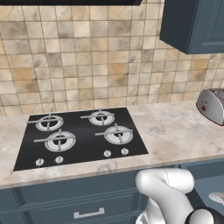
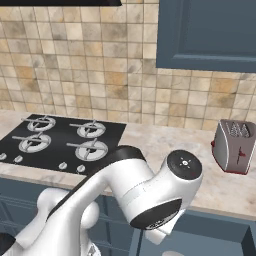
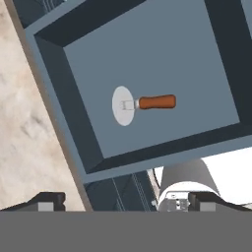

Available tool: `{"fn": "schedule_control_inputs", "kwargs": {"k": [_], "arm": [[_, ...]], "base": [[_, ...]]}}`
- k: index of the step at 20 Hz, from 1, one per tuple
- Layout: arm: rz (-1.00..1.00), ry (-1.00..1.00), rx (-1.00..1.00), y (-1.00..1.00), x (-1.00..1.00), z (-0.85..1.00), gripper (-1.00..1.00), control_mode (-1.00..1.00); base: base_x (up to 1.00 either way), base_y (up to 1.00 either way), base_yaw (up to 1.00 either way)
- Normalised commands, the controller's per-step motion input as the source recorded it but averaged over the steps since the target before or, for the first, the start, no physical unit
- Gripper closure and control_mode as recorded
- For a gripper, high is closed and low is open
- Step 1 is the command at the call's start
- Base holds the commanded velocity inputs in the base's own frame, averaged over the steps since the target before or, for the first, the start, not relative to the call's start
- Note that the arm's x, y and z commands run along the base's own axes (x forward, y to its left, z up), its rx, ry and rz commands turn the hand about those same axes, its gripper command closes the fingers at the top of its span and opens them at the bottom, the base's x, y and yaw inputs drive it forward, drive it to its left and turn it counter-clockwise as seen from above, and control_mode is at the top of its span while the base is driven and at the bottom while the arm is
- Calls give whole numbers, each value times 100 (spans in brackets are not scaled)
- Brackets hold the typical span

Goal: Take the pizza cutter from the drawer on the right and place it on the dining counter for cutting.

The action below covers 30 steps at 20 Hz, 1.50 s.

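Inside open drawer point(image 3: 88, 142) | pizza cutter point(image 3: 142, 104) lies flat | claw point(image 3: 125, 202) above, fingers apart | no writing legible

I see a backsplash wall of beige and tan square tiles point(image 1: 87, 57) rising behind a pale marbled stone worktop point(image 1: 175, 131). A black glass four-burner hob point(image 1: 81, 135) is set into that worktop toward nine o'clock. At three o'clock stands a silver and red two-slot toaster point(image 2: 232, 146), close under a navy-blue wall cupboard point(image 2: 205, 32) at one o'clock. Below the hob, at six o'clock, I see a navy-blue drawer front with a short silver bar handle point(image 1: 89, 214).
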Motion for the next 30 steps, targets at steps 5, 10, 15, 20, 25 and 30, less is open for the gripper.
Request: {"fn": "schedule_control_inputs", "kwargs": {"k": [5, 10, 15, 20, 25, 30], "arm": [[8, 0, 0, -2, 64, -21, -100, -100], [48, 0, -8, -4, 19, -50, -100, -100], [49, 0, -15, -4, 13, -42, -100, -100], [51, 0, -14, -22, 11, -32, -100, -100], [54, 0, -17, -19, 26, -65, -100, -100], [53, 0, -15, -14, 33, -76, -100, -100]], "base": [[0, 0, 0], [0, 0, 0], [0, 0, 0], [0, 0, 0], [0, 0, 0], [0, 0, 0]]}}
